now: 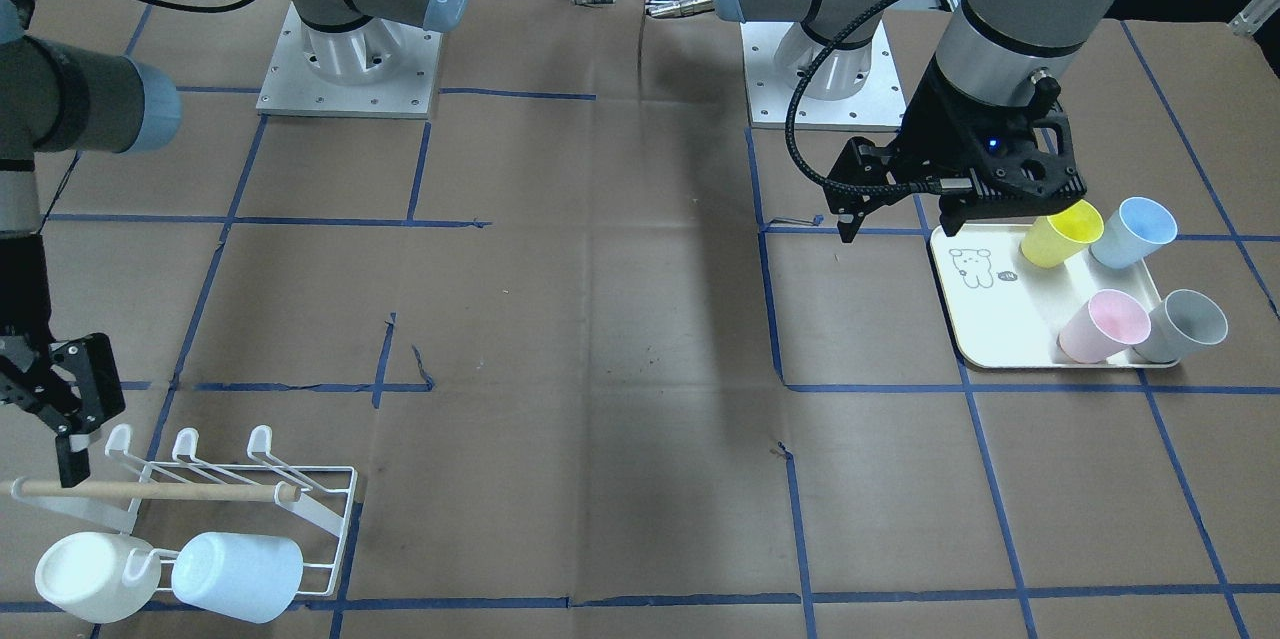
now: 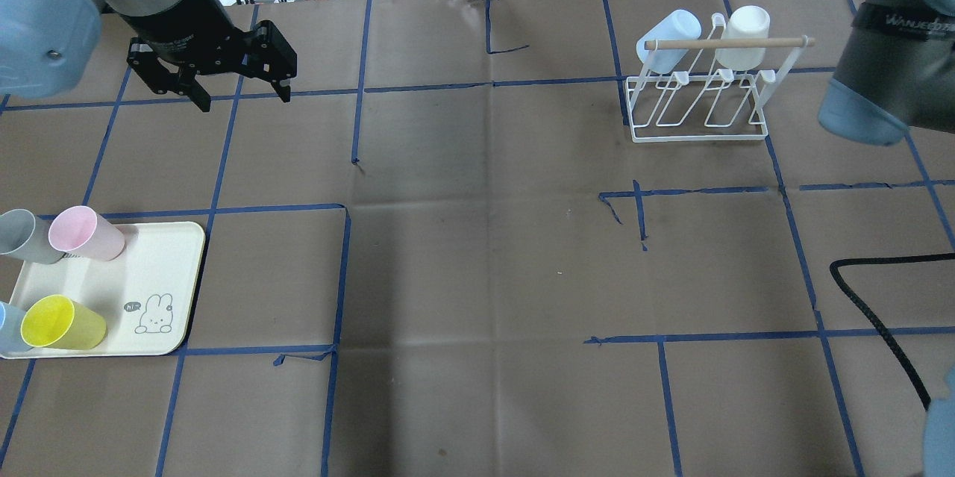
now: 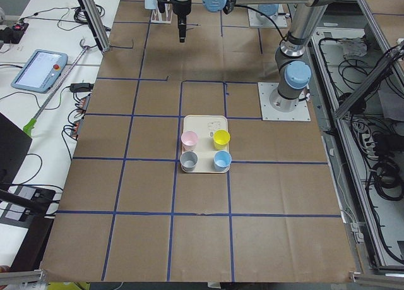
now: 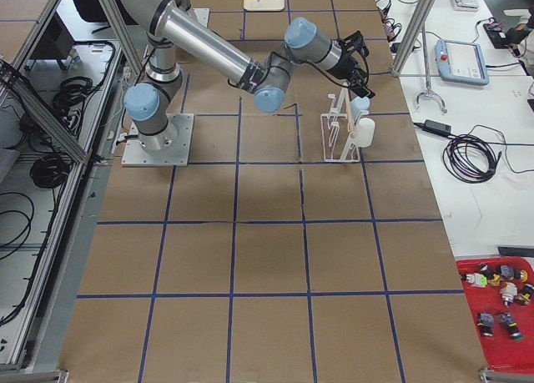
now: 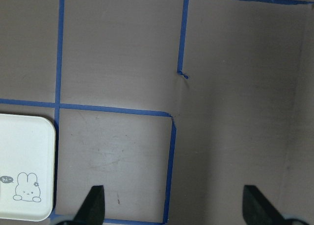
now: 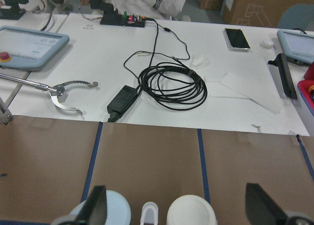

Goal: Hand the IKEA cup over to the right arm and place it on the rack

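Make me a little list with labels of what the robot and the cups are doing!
Tray: cream, bunny drawing, on the robot's left side
On tray: yellow cup, pink cup, grey cup, blue cup
Rack: white wire, wooden bar
On rack: white cup, pale blue cup
Left gripper: open, empty, raised over the table
Right gripper: open, empty, by the rack

Your table is covered in creased brown paper, marked into squares by blue tape lines. Past its far edge you have a white bench carrying a coil of black cable, a phone and a grey touch-screen pad. A cardboard box stands behind the bench. The light is even and the shadows soft.
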Tool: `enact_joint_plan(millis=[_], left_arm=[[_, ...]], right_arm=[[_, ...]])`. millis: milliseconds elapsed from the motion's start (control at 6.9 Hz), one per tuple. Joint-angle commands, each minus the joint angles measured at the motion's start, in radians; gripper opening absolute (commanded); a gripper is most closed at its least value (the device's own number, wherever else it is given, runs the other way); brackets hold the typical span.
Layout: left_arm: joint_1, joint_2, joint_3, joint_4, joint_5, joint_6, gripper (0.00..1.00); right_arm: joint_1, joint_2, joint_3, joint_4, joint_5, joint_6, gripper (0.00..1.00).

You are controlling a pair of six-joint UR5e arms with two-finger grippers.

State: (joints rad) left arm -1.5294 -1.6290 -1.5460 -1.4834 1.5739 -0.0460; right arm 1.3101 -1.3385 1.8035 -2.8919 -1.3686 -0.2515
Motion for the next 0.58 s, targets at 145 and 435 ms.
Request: enact_joint_plan(millis=[145,435], left_arm=[[0.0,0.001,0.001,0.0,0.0,0.0,1.0],[0.0,0.001,0.001,0.0,0.0,0.0,1.0]], right_arm=[[0.11,-0.146,-0.038,0.442,-0.075,0.041,1.0],[0.118,-0.203,-0.119,0.81,-0.072,0.043,1.0]])
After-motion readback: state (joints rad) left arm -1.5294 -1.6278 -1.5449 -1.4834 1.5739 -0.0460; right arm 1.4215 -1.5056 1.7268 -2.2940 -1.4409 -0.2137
